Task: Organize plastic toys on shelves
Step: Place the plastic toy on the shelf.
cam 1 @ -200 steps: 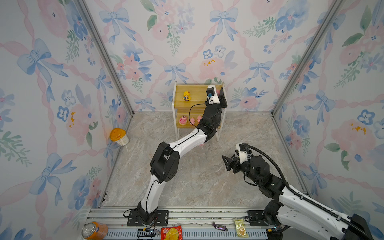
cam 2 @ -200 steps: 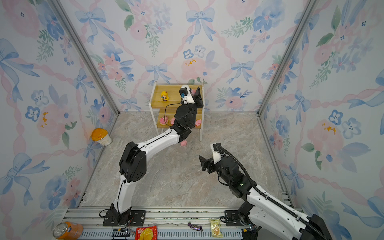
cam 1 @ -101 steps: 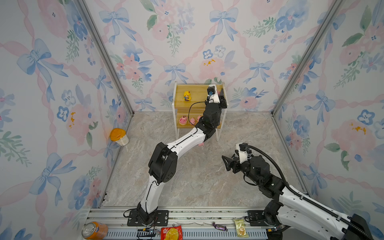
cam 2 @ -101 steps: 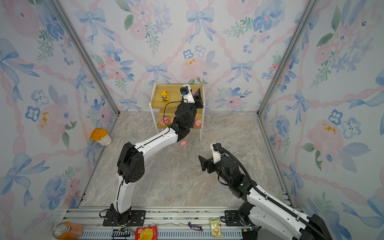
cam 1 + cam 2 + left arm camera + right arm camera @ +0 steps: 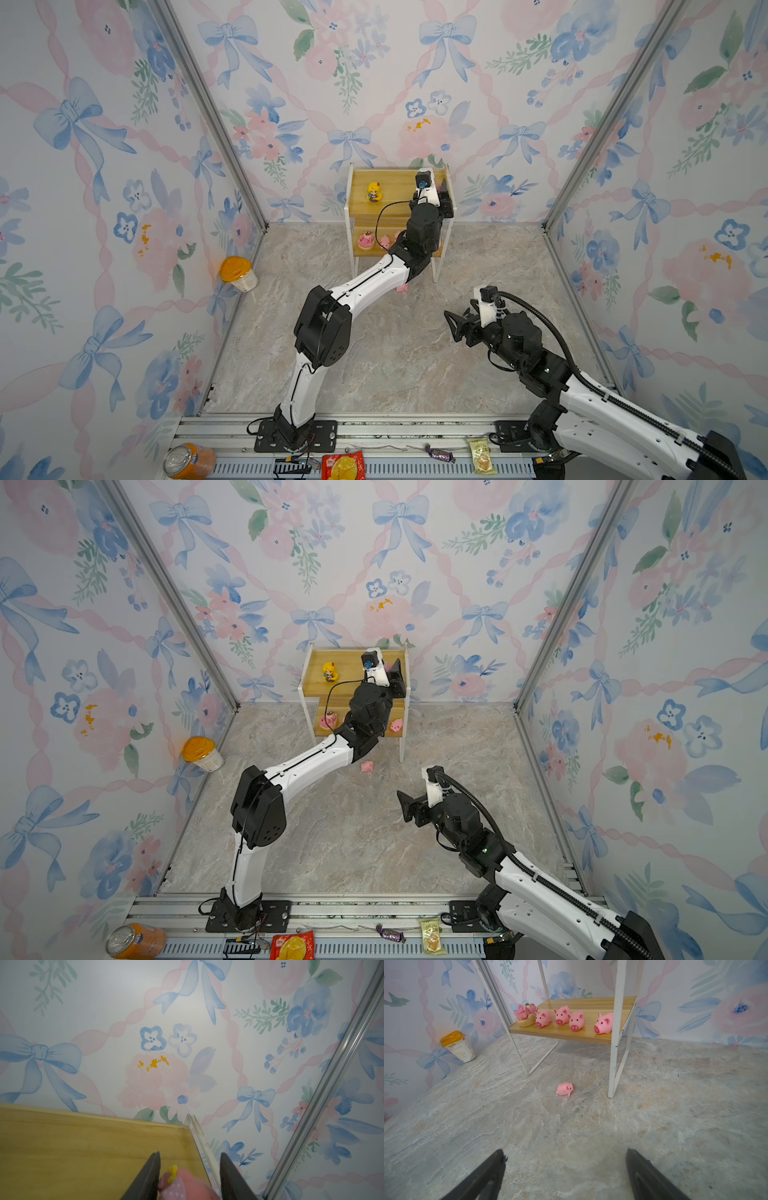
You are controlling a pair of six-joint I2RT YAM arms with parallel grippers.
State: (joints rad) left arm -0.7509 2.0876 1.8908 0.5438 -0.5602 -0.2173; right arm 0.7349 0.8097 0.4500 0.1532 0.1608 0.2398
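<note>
Placement explains my pose: my left jaws flank the pink dotted figure (image 5: pixel 176 1188) above the end of the top shelf (image 5: pixel 83 1147), whether pinching I cannot tell, while my right jaws gape empty, aimed at the fallen pig (image 5: pixel 565 1089) ahead on the tabletop (image 5: pixel 675 1126).
</note>
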